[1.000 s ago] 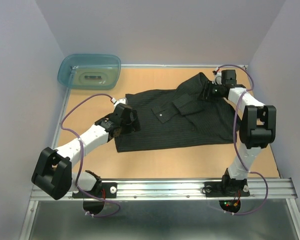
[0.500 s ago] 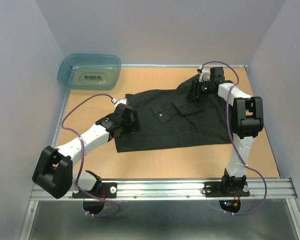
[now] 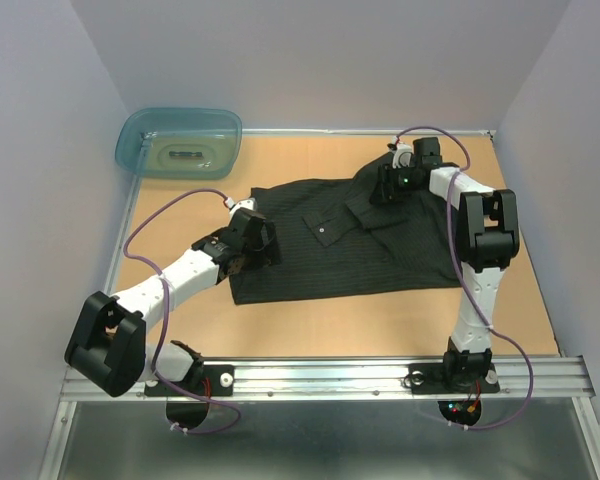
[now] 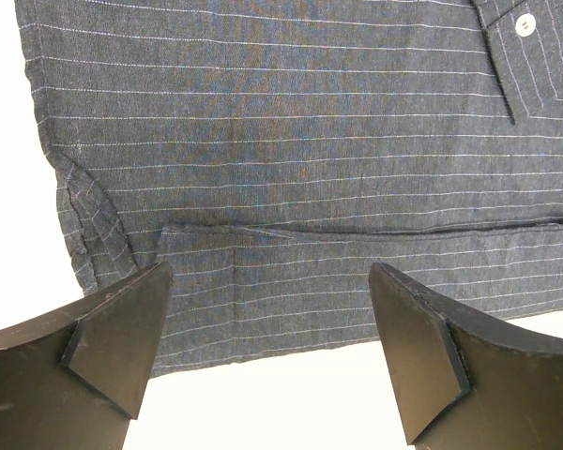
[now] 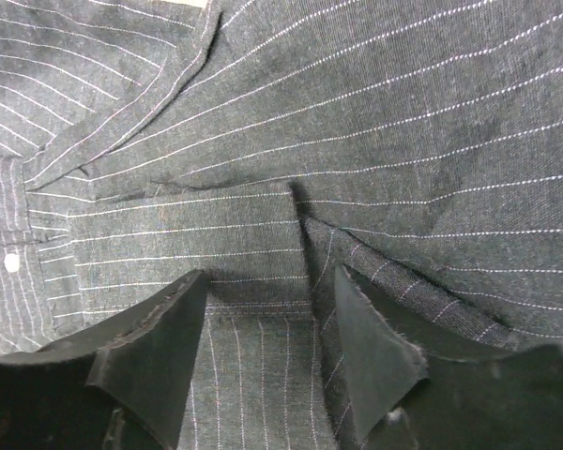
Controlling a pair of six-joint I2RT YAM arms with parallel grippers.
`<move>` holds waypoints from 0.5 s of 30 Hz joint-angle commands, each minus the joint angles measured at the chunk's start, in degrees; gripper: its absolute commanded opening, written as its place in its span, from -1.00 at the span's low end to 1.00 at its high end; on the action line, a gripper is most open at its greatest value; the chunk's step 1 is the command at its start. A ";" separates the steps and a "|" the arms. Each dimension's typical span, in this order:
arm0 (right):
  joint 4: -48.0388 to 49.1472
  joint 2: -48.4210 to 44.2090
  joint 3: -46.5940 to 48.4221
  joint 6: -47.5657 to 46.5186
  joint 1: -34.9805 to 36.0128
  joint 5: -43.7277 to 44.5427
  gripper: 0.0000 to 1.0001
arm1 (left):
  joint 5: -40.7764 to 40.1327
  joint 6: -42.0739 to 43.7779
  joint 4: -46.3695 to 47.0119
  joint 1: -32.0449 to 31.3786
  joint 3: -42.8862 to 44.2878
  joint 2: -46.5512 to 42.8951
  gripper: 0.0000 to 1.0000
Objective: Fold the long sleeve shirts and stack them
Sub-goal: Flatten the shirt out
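The long sleeve shirt, dark with thin pale pinstripes, lies spread across the middle of the table, a sleeve folded over near its upper right. My left gripper hovers open over the shirt's left edge; in the left wrist view its fingers straddle the hem of the shirt with bright table beneath. My right gripper is low on the folded part at the shirt's far right. There its jaws stand apart on the shirt, with a raised crease beside the right finger.
A translucent teal tub sits at the table's far left corner. The enclosure's walls close in on the left, the back and the right. Bare wooden tabletop shows in front of the shirt. A pale button shows near the placket.
My right arm has swung left and inward over the shirt's upper right fold, and its jaws have widened a little. The left arm and the shirt's body have stayed put.
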 commanded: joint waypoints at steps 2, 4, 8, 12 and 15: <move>1.24 0.21 3.59 -2.27 0.25 2.79 0.32 | -0.14 0.56 0.21 -0.21 -1.13 -0.30 0.97; 1.15 0.30 3.59 -2.71 0.43 1.56 0.32 | -0.05 0.47 0.21 -0.21 -1.40 -0.48 0.97; 0.63 0.03 3.51 -3.06 0.95 -1.96 0.09 | -0.14 0.39 0.30 -0.21 -1.57 -0.48 0.97; -0.25 0.12 3.42 -3.68 1.39 -3.89 -0.51 | -0.14 0.39 0.21 -0.30 -1.66 -0.56 0.98; -0.69 -0.49 3.07 -4.03 1.57 -3.63 -0.82 | -0.14 0.39 0.21 -0.30 -2.01 -0.91 0.97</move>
